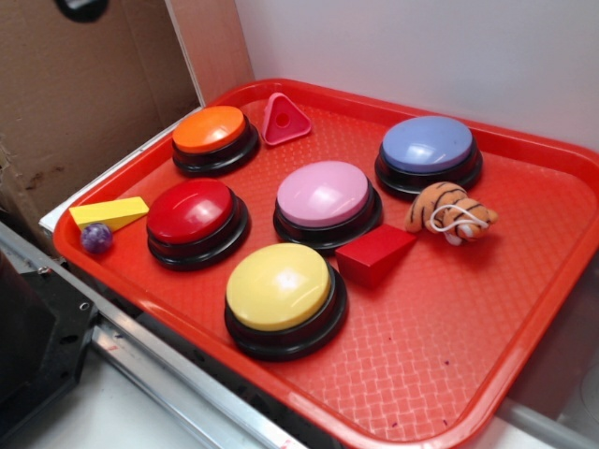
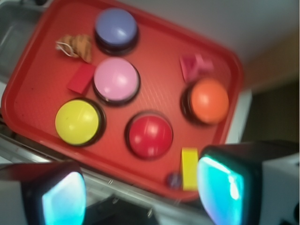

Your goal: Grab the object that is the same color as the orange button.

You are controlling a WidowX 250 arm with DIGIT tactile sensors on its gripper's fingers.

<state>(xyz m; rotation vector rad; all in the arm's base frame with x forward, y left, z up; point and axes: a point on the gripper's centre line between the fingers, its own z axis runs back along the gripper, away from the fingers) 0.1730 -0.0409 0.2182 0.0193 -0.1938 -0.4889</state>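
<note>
A small plush tiger (image 1: 450, 212), orange with black stripes and a white string loop, lies on the red tray (image 1: 487, 318) right of the pink button and below the blue one. In the wrist view the tiger (image 2: 77, 45) shows blurred at the upper left. The orange button (image 1: 214, 137) sits at the tray's back left; the wrist view has the orange button (image 2: 208, 101) at the right. My gripper (image 2: 145, 192) is high above the tray's edge, jaws wide apart, nothing between them. The exterior view does not show the gripper.
On the tray stand a blue button (image 1: 429, 153), pink button (image 1: 326, 201), red button (image 1: 196, 220) and yellow button (image 1: 282, 296). A red wedge block (image 1: 374, 253), pink triangular piece (image 1: 284, 121), yellow wedge (image 1: 109, 213) and small purple ball (image 1: 95, 238) lie around them. Cardboard (image 1: 84, 94) stands at left.
</note>
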